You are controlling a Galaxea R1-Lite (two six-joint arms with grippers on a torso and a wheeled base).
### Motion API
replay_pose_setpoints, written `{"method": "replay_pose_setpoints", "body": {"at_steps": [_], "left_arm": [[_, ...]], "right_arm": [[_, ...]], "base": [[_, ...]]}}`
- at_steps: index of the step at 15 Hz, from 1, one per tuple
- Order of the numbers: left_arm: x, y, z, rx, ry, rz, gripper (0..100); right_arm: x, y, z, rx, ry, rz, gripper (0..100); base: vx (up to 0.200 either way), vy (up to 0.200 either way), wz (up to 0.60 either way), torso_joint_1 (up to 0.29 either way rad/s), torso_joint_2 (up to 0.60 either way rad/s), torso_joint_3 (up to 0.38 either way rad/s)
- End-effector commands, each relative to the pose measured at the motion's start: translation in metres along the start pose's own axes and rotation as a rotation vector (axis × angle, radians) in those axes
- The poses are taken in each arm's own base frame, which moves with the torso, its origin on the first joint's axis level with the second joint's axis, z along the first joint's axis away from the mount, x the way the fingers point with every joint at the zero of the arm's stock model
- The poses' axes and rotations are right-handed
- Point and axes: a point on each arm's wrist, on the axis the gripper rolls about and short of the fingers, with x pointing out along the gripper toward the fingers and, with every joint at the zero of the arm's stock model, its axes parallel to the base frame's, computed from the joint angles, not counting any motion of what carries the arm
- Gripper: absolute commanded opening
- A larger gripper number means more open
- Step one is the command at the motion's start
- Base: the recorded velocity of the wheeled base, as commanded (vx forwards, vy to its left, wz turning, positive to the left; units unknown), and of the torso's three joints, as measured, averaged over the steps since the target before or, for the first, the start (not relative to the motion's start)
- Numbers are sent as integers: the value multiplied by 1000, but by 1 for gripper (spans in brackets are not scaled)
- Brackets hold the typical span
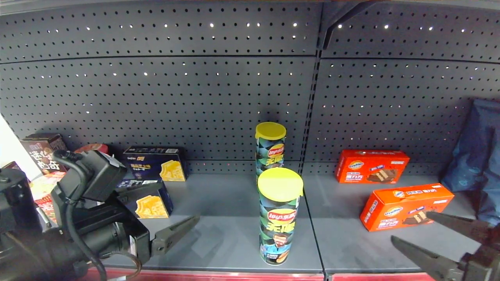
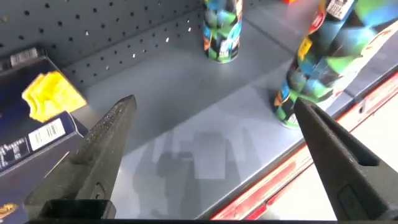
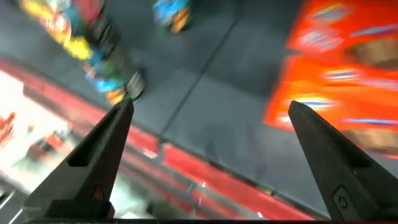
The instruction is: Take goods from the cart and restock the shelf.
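Two tall chip cans with yellow lids stand on the grey shelf, one near the front edge and one behind it. My left gripper hovers open and empty low over the shelf, left of the front can; one of its fingers points toward that can. My right gripper is open and empty over the shelf's front right, just before the nearer orange box. From the right wrist, the front can and that orange box lie on either side of its fingers.
A second orange box sits further back. Dark blue boxes and other snack packs crowd the left end. A blue bag leans at the far right. A pegboard wall backs the shelf.
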Motion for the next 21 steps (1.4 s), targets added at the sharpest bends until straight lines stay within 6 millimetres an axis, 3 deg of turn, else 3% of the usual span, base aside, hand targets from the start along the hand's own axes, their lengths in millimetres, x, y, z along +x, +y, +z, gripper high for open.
{"method": "replay_pose_setpoints", "body": {"at_steps": [1, 5, 8, 14, 21], "left_arm": [[7, -4, -6, 4, 39, -1, 100], [7, -3, -16, -2, 76, 6, 100], [7, -3, -18, -4, 86, 7, 100], [19, -1, -12, -1, 85, 7, 100], [19, 0, -12, -1, 87, 11, 100]], "right_arm": [[36, 23, -8, -41, 129, 48, 100], [80, 41, -1, -67, 199, 42, 100], [101, 47, -4, -87, 238, -8, 100], [119, 49, -22, -125, 327, -58, 100], [151, 59, -14, -117, 314, -63, 100]], "base": [[0, 0, 0, 0, 0, 0], [0, 0, 0, 0, 0, 0], [0, 0, 0, 0, 0, 0], [0, 0, 0, 0, 0, 0], [0, 0, 0, 0, 0, 0]]}}
